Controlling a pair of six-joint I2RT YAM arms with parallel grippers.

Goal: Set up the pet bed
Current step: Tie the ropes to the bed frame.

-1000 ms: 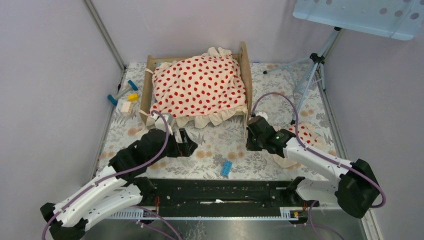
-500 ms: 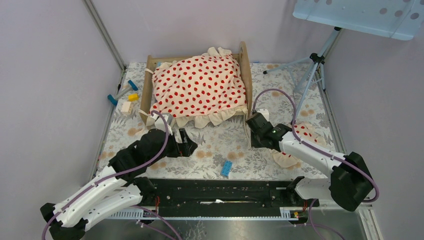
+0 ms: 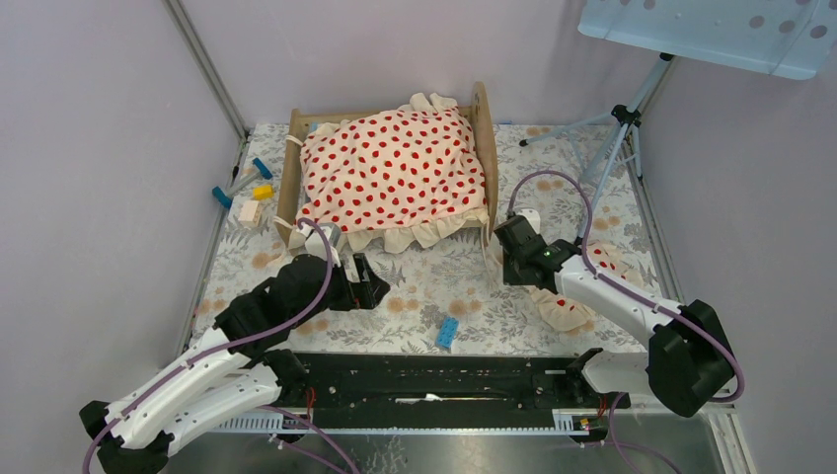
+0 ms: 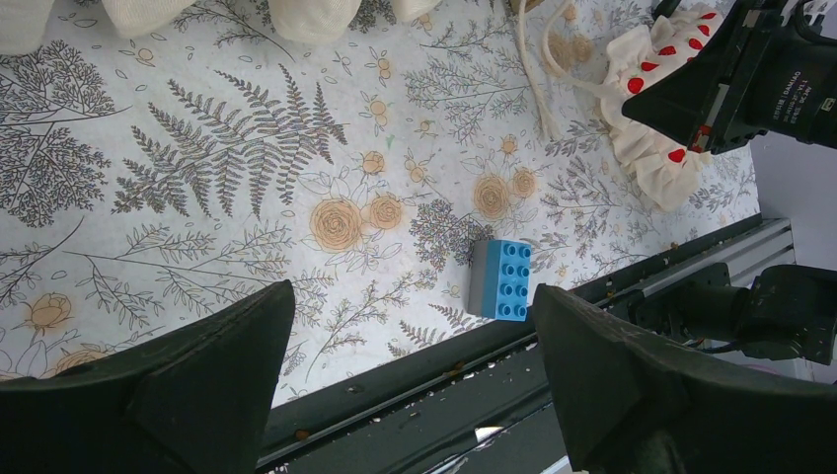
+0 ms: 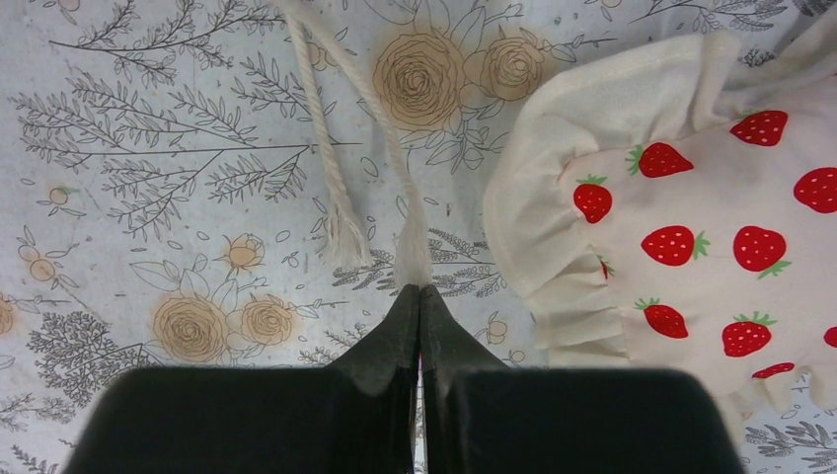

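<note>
The pet bed [image 3: 483,129], a light-wood frame, stands at the back middle under a cream red-dotted blanket [image 3: 395,168]; its mattress is hidden. A small ruffled pillow [image 3: 570,308] [image 5: 711,217] [image 4: 656,148] lies on the mat by the right arm, partly under it. My right gripper [image 3: 502,271] [image 5: 419,291] is shut just left of the pillow. Its tips touch the frayed end of a white cord [image 5: 395,168]; whether the cord is pinched I cannot tell. My left gripper [image 3: 365,281] [image 4: 410,385] hangs wide open over the mat in front of the bed, holding nothing.
A blue brick [image 3: 447,333] [image 4: 503,279] lies near the mat's front edge by the black rail [image 3: 434,380]. A second cord [image 5: 326,168] lies beside the first. Small coloured toy pieces [image 3: 247,193] sit left of the bed. A tripod [image 3: 617,138] stands at the back right.
My right arm has shifted a little to the right and back, gripper still shut. The left arm has not moved.
</note>
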